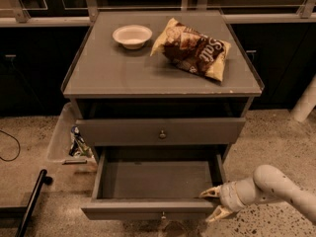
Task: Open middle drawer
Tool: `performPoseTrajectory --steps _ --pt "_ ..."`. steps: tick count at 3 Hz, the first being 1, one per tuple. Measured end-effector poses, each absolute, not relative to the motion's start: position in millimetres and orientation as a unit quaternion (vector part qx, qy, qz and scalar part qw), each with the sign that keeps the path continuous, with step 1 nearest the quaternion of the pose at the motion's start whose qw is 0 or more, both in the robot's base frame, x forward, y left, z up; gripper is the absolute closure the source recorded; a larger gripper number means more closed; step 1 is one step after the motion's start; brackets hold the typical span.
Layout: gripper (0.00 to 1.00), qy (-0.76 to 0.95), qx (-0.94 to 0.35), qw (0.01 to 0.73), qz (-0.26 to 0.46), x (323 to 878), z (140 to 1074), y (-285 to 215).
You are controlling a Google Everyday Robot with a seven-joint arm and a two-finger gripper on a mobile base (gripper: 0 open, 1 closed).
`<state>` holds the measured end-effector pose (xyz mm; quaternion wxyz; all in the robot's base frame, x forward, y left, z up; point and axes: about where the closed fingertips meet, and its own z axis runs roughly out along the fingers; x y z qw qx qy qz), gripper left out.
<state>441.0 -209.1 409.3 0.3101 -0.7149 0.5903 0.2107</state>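
Your gripper sat at the right front corner of the middle drawer. Jaws were released and spread, one finger inside the box and the other outside the front panel. Nothing was pinched that I could see. The drawer was pulled well out from the cabinet, below the drawer above, which sat closed under the top's front edge.

Risks, as I judged them:
- The grip point was at the right end, not at the knob. Any more pull from there could have skewed the drawer and jammed it.
- The drawer looked near full travel, so extra pull could have dragged it off its runners.
- Backing away carelessly could have hooked the inner finger on the panel and shoved the drawer back in.

The drawer's front faced the near side and looked square to the top's front edge. Its long axis ran left-right, parallel to that edge. The bowl near the back left corner and the chip bag toward the back right looked out of harm's way.
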Motion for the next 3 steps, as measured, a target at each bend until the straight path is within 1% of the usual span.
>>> performPoseTrajectory --steps 1,2,3 --pt "0.16 0.583 -0.723 0.302 0.216 427.2 407.4 -207.3" --pt "0.4 0.583 -0.727 0.298 0.207 410.7 412.3 -215.4" --pt "0.35 0.583 -0.727 0.298 0.208 410.3 412.3 -215.4"
